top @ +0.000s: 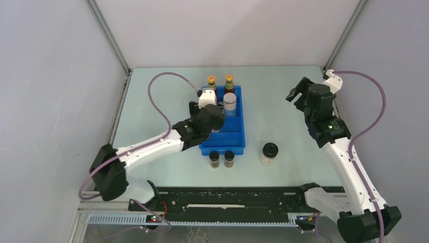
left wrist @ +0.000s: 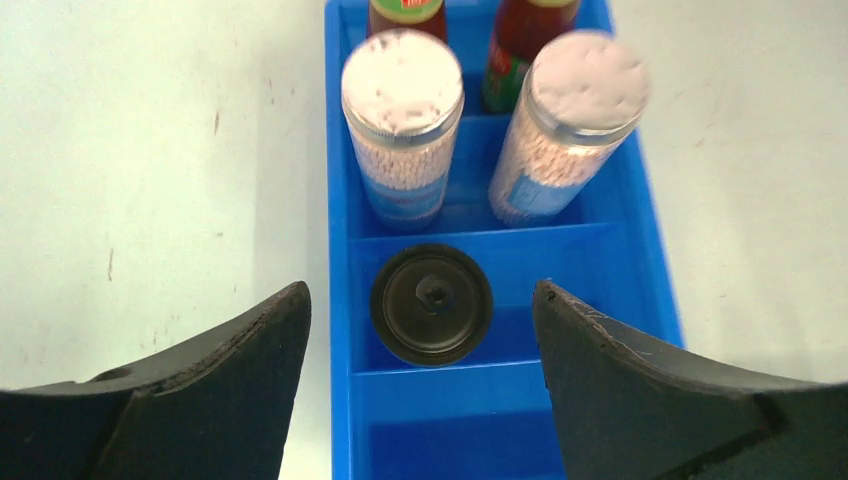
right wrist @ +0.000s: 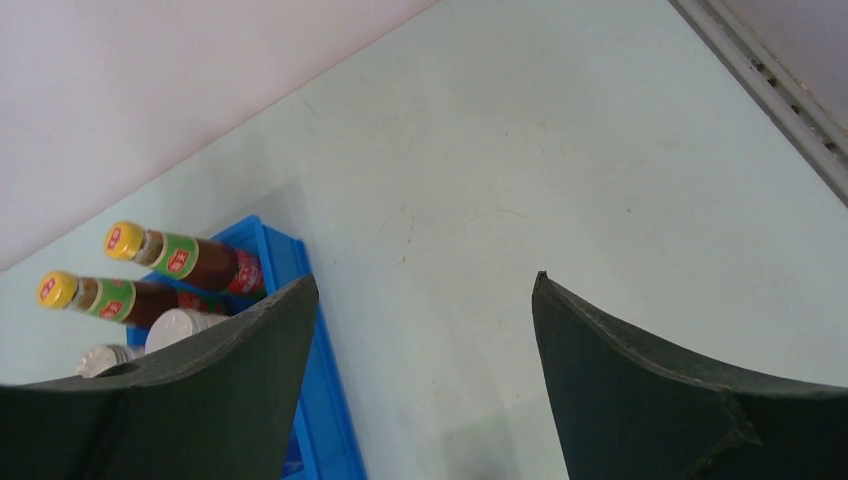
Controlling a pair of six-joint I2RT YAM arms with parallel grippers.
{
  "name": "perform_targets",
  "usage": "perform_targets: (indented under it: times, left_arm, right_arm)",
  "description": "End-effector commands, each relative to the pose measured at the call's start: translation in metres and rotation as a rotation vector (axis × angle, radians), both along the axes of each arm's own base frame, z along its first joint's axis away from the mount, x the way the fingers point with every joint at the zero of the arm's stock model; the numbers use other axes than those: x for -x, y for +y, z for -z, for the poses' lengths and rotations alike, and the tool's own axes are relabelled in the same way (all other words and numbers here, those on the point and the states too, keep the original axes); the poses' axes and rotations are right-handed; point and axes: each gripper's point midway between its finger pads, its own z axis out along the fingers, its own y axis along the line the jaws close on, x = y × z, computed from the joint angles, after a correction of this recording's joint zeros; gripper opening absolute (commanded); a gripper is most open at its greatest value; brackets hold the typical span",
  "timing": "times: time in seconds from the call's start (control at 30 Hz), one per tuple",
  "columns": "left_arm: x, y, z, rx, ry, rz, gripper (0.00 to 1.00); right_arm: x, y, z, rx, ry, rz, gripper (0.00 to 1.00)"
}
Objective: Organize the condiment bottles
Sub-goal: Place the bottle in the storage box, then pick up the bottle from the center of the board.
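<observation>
The blue tray [top: 234,139] holds two red sauce bottles with yellow caps [top: 211,82] [top: 229,81] at its far end. In front of them stand two grey-lidded jars [left wrist: 402,130] [left wrist: 573,125]. One black-lidded jar [left wrist: 431,304] stands in the tray's third row, left side. My left gripper [left wrist: 420,330] is open above the tray, just short of that jar. The other pale black-lidded jar [top: 268,153] stands on the table right of the tray. Two tiny dark jars [top: 214,159] [top: 229,158] stand in front of the tray. My right gripper [right wrist: 425,300] is open and empty, high at the far right.
The tray's nearest compartment [left wrist: 480,420] holds nothing. Grey walls close in the table on three sides. A metal rail [right wrist: 770,90] runs along the table's right edge. The red bottles also show in the right wrist view [right wrist: 190,258].
</observation>
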Motion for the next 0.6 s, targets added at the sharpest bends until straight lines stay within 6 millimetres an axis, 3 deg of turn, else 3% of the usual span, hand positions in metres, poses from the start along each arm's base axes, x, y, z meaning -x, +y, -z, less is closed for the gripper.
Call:
perform_targets:
  times: [0.0, 0.13, 0.23, 0.57]
  left_arm:
    - [0.005, 0.012, -0.092, 0.063, -0.202, -0.03, 0.85]
    - [0.02, 0.02, -0.127, 0.111, -0.272, -0.017, 0.85]
    - [0.032, 0.027, -0.138, 0.145, -0.294, 0.001, 0.85]
    - [0.052, 0.042, -0.132, 0.185, -0.303, 0.007, 0.85]
  right_arm:
    - [0.022, 0.002, -0.01, 0.068, -0.008, -0.001, 0.87]
    - [0.04, 0.017, -0.005, 0.106, 0.023, -0.047, 0.87]
    - [0.056, 0.029, 0.0, 0.138, 0.049, -0.079, 0.87]
    - [0.115, 0.076, 0.032, 0.217, 0.146, -0.212, 0.87]
